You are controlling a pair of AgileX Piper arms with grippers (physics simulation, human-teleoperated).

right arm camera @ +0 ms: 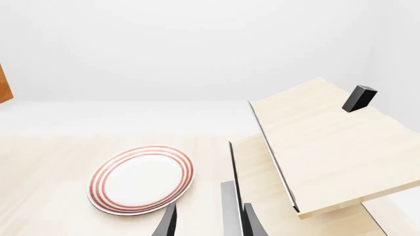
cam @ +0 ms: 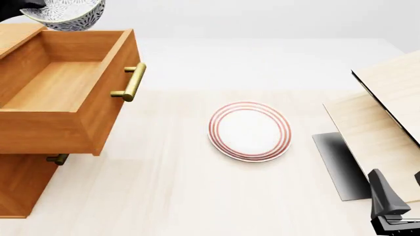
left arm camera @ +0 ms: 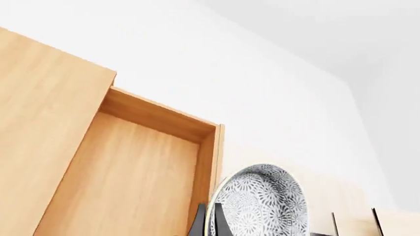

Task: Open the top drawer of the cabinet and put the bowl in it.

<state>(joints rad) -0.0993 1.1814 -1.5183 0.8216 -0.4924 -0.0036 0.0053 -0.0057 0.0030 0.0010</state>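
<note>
- Top drawer (cam: 69, 93): pulled well out of the cabinet (cam: 19, 184), open upward; bare floor, walled on all sides.
- Bowl (cam: 69, 14): held by the left gripper (left arm camera: 208, 223) above the drawer's far rim, clear of the walls.
- Brass handle (cam: 131, 82): juts from the drawer front toward the table's middle.
- Plate (cam: 250, 131): flat on the table (cam: 164, 187), well apart from the drawer; bare table between and nearer the camera.
- Pale wood structure (cam: 387, 108): tilted panels fill the right side; right gripper (right arm camera: 206, 221) sits low beside it.

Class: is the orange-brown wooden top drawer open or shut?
Open: the orange-brown wooden top drawer juts out from the cabinet, bare floor exposed.
</note>
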